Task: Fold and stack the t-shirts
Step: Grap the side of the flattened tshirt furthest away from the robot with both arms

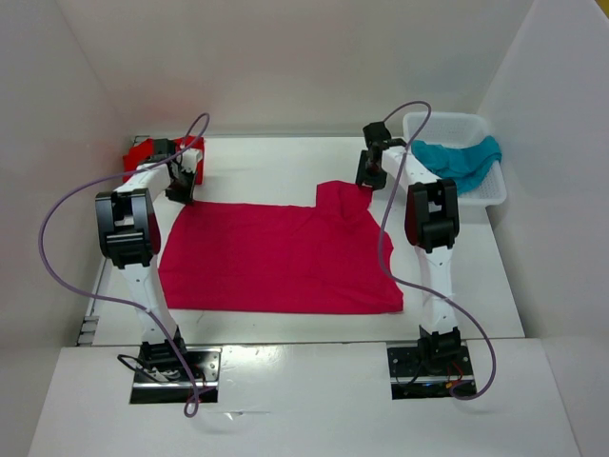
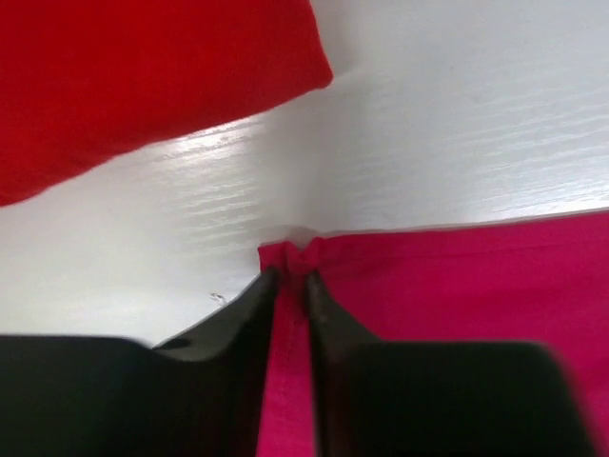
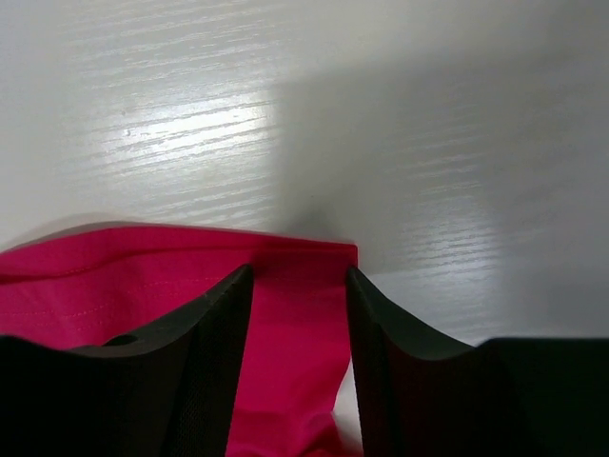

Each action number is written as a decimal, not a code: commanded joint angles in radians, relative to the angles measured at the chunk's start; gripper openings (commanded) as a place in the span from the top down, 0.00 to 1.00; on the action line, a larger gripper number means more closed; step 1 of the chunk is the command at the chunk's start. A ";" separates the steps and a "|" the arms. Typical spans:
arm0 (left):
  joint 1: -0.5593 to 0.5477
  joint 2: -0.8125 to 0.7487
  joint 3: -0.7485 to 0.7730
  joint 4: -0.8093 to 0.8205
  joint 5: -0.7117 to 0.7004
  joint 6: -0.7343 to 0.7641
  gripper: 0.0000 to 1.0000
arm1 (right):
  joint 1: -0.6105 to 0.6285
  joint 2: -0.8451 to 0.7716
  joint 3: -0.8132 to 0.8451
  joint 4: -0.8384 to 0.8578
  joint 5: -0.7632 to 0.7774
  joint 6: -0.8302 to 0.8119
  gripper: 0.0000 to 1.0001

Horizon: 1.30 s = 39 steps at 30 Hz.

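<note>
Left gripper pinches the crimson-pink shirt corner; right gripper, parted, straddles its sleeve.

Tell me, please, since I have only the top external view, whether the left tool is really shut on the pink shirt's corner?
Observer: Yes. The left wrist view shows the left tool shut on a corner of the crimson-pink shirt, with the hem pinched in it.
Operator: And the right tool?
Observer: The right tool is open, straddling the shirt's edge without pinching it.
Operator: Does the red shirt touch the pink one?
Observer: No, a strip of bare table separates the red shirt from it.
</note>
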State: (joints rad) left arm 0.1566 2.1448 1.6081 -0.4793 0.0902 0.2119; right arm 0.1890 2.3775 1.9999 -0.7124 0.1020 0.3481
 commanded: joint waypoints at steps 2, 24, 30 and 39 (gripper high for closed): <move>0.000 -0.008 -0.028 -0.047 0.032 0.032 0.85 | -0.006 -0.038 -0.073 -0.048 0.028 0.022 0.47; -0.009 -0.068 -0.077 -0.047 0.038 0.050 1.00 | -0.036 -0.038 -0.144 0.011 0.006 0.042 0.87; -0.009 -0.190 -0.089 -0.047 0.085 0.086 1.00 | -0.065 -0.179 -0.240 0.132 -0.140 0.023 1.00; -0.028 -0.499 -0.299 -0.013 0.025 0.374 1.00 | -0.023 -0.625 -0.533 0.145 -0.258 -0.017 1.00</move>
State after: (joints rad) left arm 0.1387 1.7626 1.3651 -0.5045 0.1257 0.4286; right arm 0.1398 1.9377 1.5436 -0.5938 -0.0929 0.3447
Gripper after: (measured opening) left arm 0.009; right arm 0.008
